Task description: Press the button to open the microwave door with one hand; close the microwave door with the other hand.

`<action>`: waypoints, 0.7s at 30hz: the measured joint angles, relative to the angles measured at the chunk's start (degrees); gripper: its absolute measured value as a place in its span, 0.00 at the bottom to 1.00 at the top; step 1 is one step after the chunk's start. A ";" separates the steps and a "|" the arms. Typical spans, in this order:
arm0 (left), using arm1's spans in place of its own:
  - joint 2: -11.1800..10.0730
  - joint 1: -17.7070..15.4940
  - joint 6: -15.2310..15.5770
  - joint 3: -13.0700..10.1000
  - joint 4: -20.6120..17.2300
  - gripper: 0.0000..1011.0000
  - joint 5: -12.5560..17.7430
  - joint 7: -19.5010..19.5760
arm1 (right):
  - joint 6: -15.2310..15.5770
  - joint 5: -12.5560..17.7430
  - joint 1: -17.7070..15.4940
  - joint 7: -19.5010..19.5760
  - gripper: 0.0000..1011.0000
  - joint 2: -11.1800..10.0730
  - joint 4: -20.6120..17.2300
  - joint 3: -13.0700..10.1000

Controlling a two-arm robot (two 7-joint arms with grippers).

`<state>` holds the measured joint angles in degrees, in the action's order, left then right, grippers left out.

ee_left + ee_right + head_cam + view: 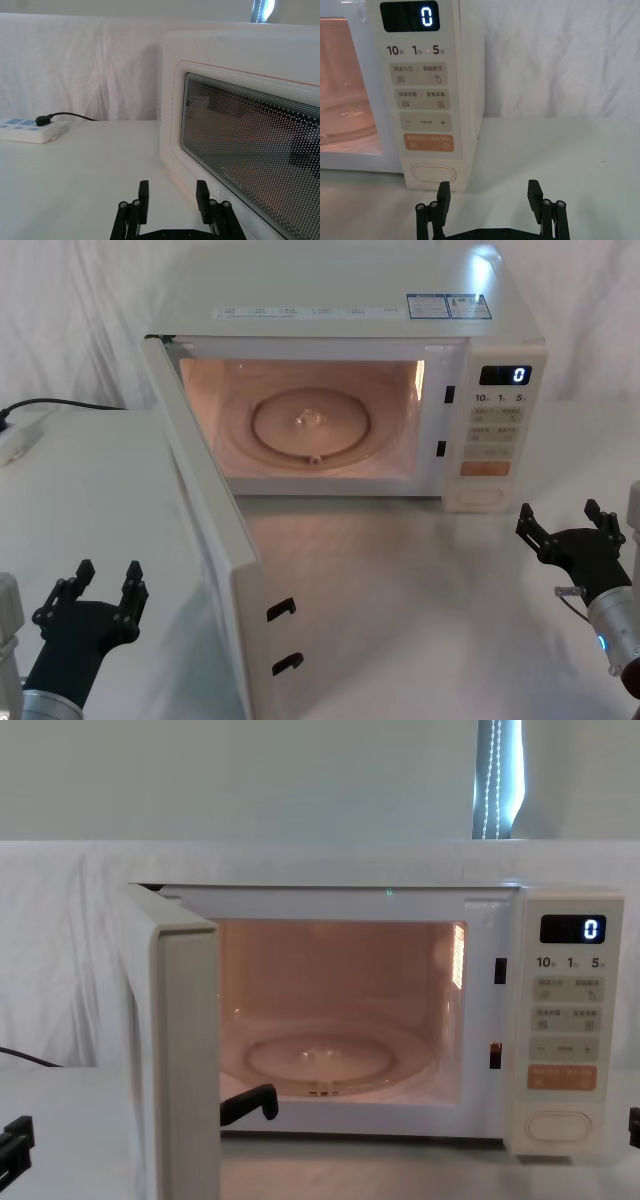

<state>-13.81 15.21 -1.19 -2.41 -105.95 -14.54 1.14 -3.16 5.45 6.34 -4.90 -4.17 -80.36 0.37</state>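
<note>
Standing wide open on its left-hand hinge, the microwave door [205,540] swung out toward the robot, its free edge with two dark latch hooks nearest the head camera and the lit cavity with its glass turntable [312,423] exposed. The button [433,174] sat at the foot of the control panel, below the orange key [428,143], with nothing touching it. The right gripper [570,527] hovered just in front of the panel, its fingers spread wide and holding nothing. The left gripper [104,590] waited on the outer side of the door, near its window, partly open and empty. The door looked like a stiff, light panel that would swing freely; a flat push on its outer face near the free edge, well away from the hinge, seemed the better place than any pinch, and the smooth surface could let a fingertip slide. The door's outer face was hidden from the head and chest views, and the panel's small key labels were too fine to read there.
</note>
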 joint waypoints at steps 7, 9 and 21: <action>0.00 0.00 0.00 0.00 0.00 0.38 0.00 0.00 | 0.00 0.00 0.00 0.00 0.99 0.00 -0.02 0.00; 0.00 0.00 0.00 0.00 0.00 0.33 0.00 0.00 | 0.00 0.00 0.00 0.00 0.99 0.00 -0.02 0.00; 0.00 0.00 0.00 0.00 0.00 0.00 0.00 0.00 | 0.00 0.00 0.00 0.00 0.99 0.00 -0.02 0.00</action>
<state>-13.81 15.21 -1.19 -2.41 -105.96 -14.54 1.14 -3.16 5.45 6.34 -4.90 -4.16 -80.38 0.37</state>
